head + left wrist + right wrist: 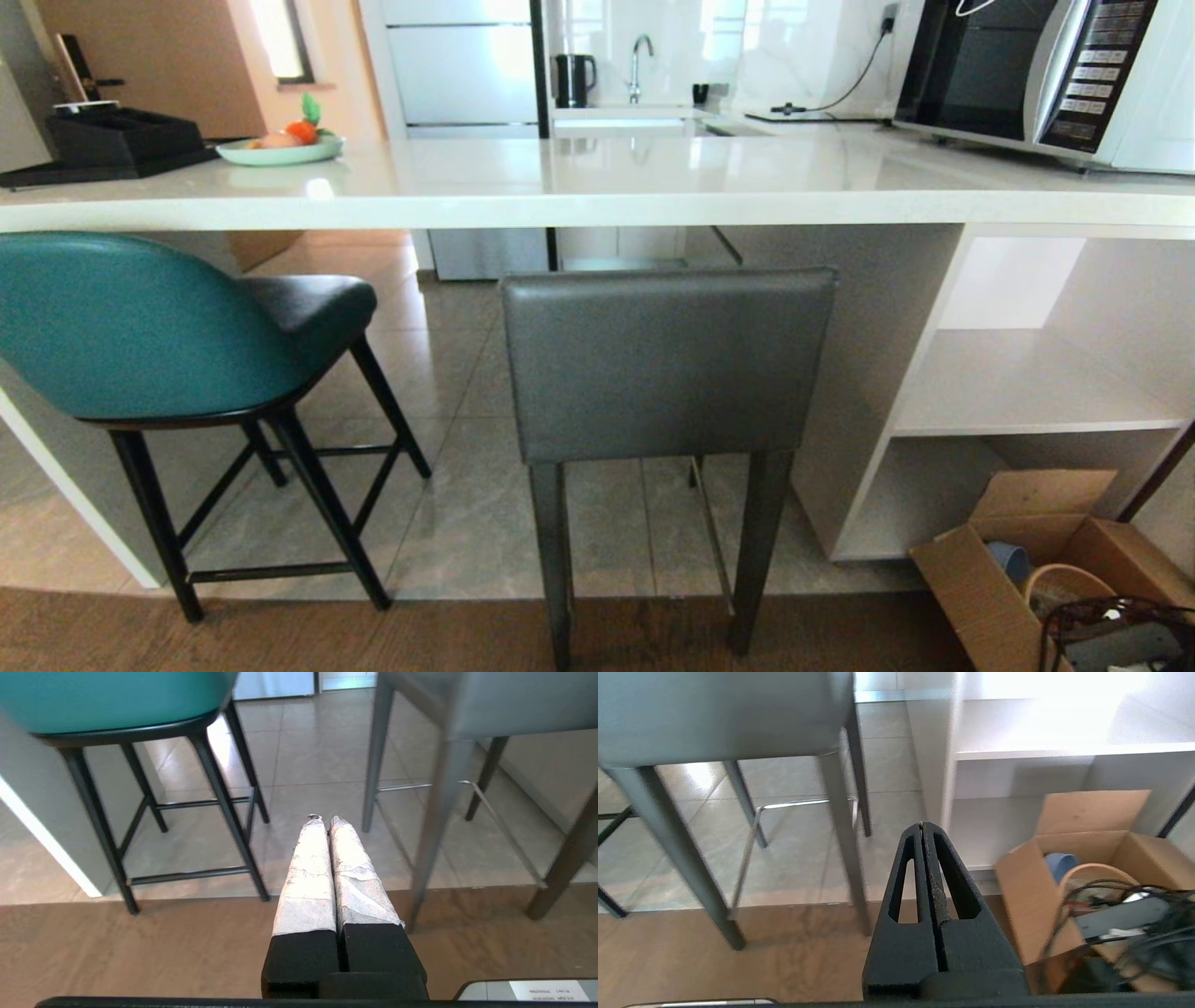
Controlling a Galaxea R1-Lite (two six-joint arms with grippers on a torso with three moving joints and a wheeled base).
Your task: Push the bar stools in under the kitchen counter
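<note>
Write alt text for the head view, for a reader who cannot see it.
Two bar stools stand at a long white kitchen counter: a teal stool on the left, turned at an angle, and a grey square-backed stool in the middle, its back facing the camera. A microwave sits on the counter at right, and an open cardboard box is on the floor below.

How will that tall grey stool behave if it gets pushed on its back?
The grey stool is tall on narrow legs, so a high push may tip it. Its back legs stand on wood, its front legs on tile; it could catch where they meet.
</note>
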